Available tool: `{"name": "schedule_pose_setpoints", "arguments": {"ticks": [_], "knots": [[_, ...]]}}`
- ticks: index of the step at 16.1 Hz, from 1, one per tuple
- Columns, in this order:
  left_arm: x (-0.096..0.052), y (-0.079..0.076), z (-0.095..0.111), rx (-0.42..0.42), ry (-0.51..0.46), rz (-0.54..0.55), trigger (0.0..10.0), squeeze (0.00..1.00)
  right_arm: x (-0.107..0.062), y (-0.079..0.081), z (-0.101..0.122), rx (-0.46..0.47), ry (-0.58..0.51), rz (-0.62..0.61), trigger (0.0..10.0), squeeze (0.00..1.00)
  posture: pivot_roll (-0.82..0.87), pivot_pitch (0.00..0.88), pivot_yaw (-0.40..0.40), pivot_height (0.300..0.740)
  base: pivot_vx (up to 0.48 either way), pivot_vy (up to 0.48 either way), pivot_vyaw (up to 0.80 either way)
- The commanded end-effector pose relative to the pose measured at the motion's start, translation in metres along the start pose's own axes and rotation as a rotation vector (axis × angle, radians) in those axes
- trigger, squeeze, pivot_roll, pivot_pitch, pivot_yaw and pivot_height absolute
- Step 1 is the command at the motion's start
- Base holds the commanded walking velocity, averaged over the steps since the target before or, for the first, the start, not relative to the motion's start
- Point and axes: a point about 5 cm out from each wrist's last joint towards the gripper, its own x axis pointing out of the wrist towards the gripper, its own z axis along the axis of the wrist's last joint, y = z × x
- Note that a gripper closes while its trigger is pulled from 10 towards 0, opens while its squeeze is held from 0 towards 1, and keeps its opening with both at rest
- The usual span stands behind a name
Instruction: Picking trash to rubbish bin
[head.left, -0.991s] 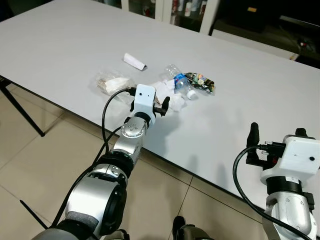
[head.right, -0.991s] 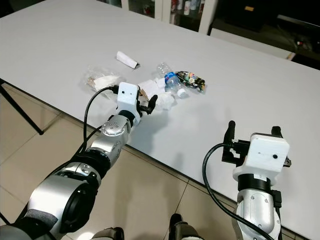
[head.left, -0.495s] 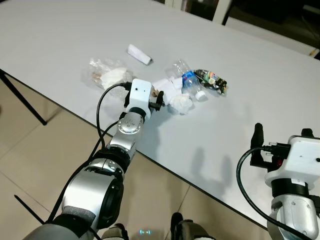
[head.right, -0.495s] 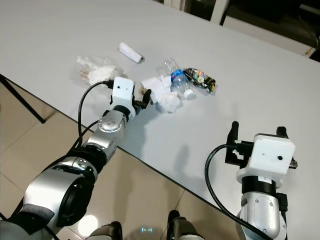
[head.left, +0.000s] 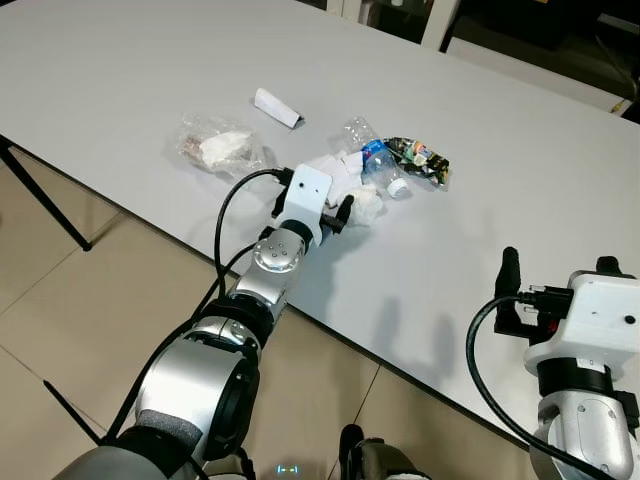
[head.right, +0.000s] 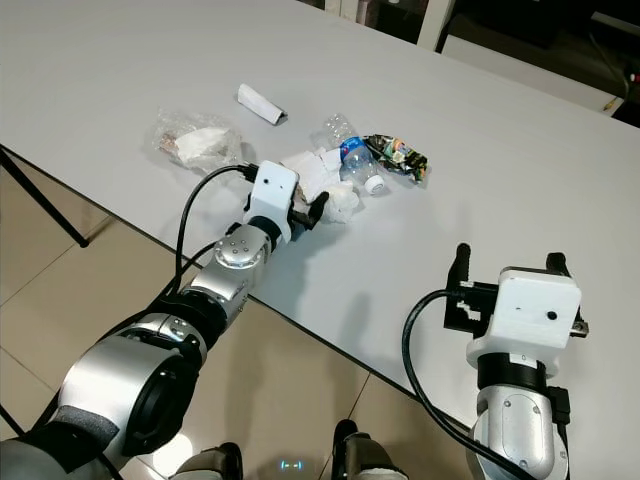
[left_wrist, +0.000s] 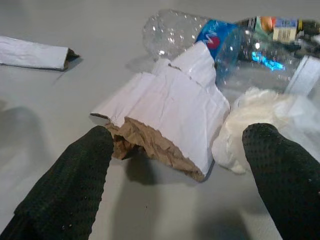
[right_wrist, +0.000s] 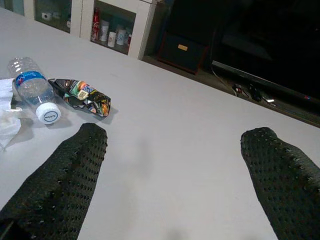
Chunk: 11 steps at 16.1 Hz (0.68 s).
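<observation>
While I reach in:
Left gripper (left_wrist: 175, 165): moved closer, jaws wide around torn cardboard (left_wrist: 165, 112); ready to close.
Right gripper (right_wrist: 172, 165): wide, idle.

In front of me stands a large grey table (head.left: 120, 70) with a smooth, matte top. Under its near edge I see a floor of beige tiles (head.left: 60, 330) and one black slanted table leg (head.left: 45, 205). Behind the table is a white cabinet (right_wrist: 107, 22) with glass doors.
</observation>
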Motion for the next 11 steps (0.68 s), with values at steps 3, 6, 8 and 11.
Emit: {"name": "schedule_pose_setpoints", "arguments": {"ticks": [3, 6, 8, 11], "knots": [[-0.002, 0.001, -0.012, 0.012, 0.095, 0.003, 10.0, 0.0, -0.005, -0.003, 0.002, -0.008, 0.006, -0.021, 10.0, 0.0, -0.16, 0.24, -0.053, 0.74, 0.0, 0.0, 0.0], [-0.005, 0.003, -0.022, 0.015, 0.156, -0.011, 10.0, 0.0, -0.005, -0.003, 0.002, -0.009, 0.01, -0.023, 10.0, 0.0, -0.16, 0.243, -0.05, 0.74, 0.0, 0.0, 0.0], [-0.007, 0.005, -0.028, 0.028, 0.19, -0.017, 7.2, 0.0, -0.005, -0.003, 0.002, -0.011, 0.011, -0.026, 10.0, 0.0, -0.16, 0.244, -0.049, 0.74, 0.0, 0.0, 0.0], [-0.008, 0.01, -0.029, 0.018, 0.19, 0.002, 0.0, 0.0, -0.005, -0.004, 0.002, -0.012, 0.011, -0.027, 10.0, 0.0, -0.16, 0.238, -0.047, 0.74, 0.0, 0.0, 0.0]]}}
